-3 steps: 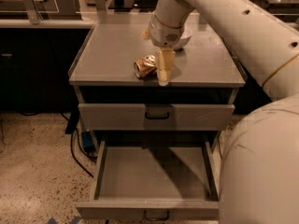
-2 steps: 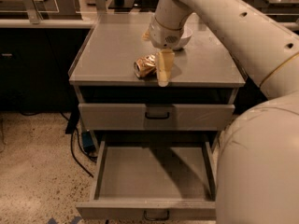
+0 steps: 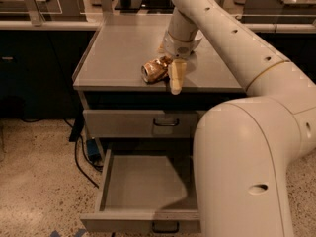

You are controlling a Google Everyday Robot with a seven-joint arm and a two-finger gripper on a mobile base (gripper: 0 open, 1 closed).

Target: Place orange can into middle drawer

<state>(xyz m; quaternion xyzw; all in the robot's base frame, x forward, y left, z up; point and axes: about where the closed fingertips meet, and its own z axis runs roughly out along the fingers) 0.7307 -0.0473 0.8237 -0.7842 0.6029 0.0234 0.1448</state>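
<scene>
Our gripper (image 3: 170, 78) touches the can (image 3: 154, 69) at its right end; it lies sideways, long axis left-right. The can is not clamped. The drawer (image 3: 143, 181) is open below.

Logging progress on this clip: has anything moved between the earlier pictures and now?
Yes, the arm has moved down and sideways. The end effector is now low over the cabinet top, right beside the can lying there. The drawer below stays pulled out.
</scene>
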